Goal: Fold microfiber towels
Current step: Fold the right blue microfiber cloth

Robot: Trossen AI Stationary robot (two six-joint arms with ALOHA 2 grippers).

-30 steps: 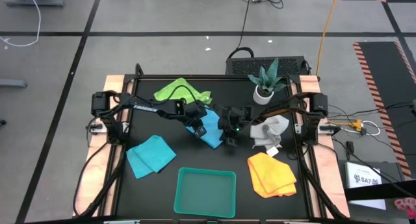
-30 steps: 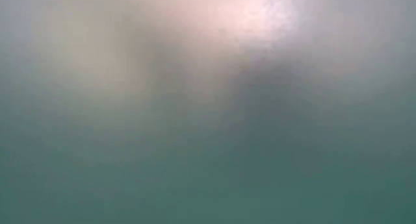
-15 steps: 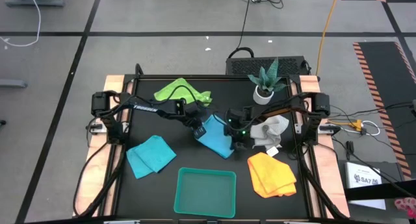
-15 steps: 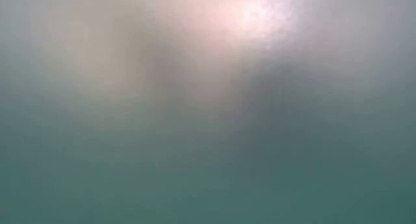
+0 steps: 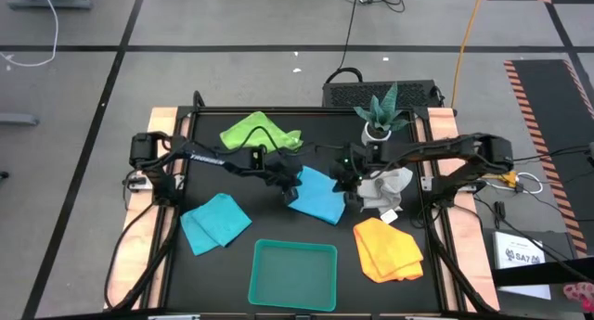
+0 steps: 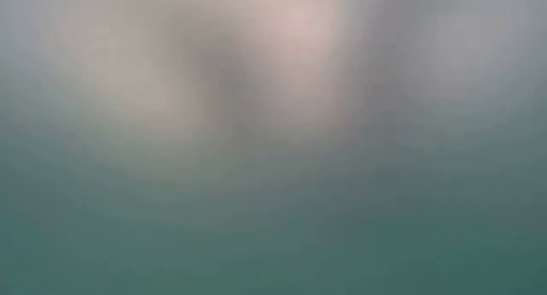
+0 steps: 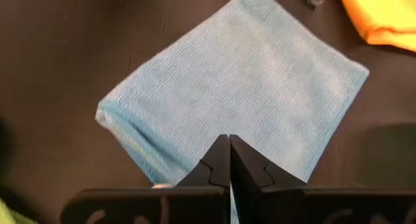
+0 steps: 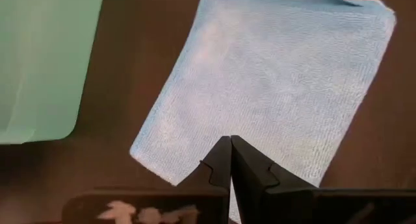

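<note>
With neither arm holding the middle turquoise towel (image 5: 317, 196), the left gripper (image 5: 290, 191) and the right gripper (image 5: 350, 183) sit above its opposite edges with fingers shut and clear of the cloth, which lies spread on the dark table (image 5: 241, 255) between them, probably so a fold can be drawn over evenly. The other turquoise towel (image 5: 215, 222), the lime green towel (image 5: 254, 131), the grey-white towel (image 5: 388, 185) and the yellow-orange towel (image 5: 388, 249) lie apart around it, and the teal tray (image 5: 293, 275) waits near the front edge.
</note>
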